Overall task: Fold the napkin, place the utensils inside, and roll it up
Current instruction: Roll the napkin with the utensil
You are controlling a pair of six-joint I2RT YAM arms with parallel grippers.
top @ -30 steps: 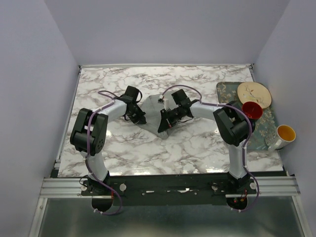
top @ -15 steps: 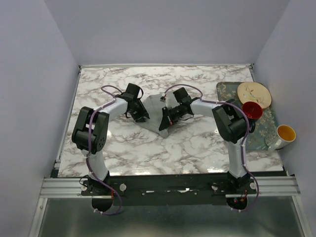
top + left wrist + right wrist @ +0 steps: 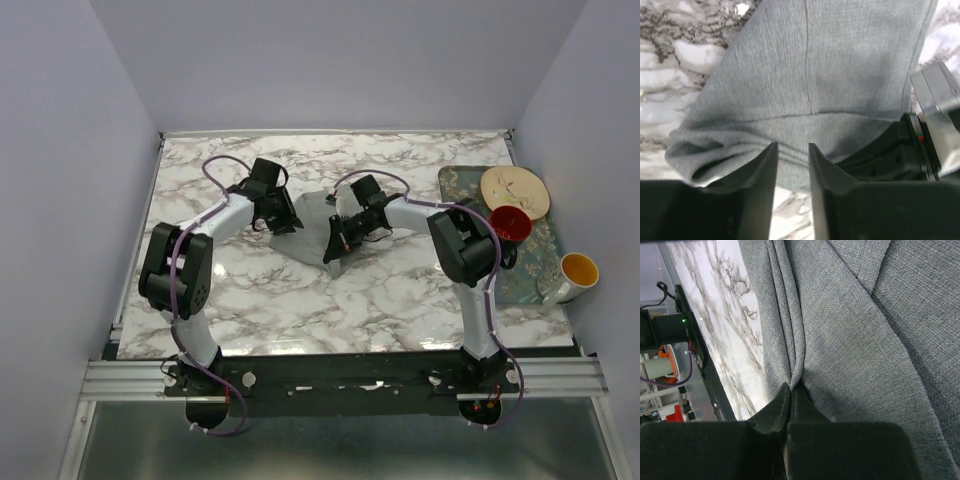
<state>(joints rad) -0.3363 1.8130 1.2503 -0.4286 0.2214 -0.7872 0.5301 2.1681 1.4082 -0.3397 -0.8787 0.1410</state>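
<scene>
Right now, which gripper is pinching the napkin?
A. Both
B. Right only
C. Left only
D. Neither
B: the right gripper is shut on a fold of the napkin, while the left gripper stands open over the cloth, with nothing caught in the gap.

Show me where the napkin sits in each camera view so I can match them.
Top external: napkin, just above picture centre.
Left wrist: fills the upper middle, beyond the open jaws.
Right wrist: covers the right side, a fold pinched in the shut jaws.
Shared landmark: the marble tabletop, beside the cloth in all three.
</scene>
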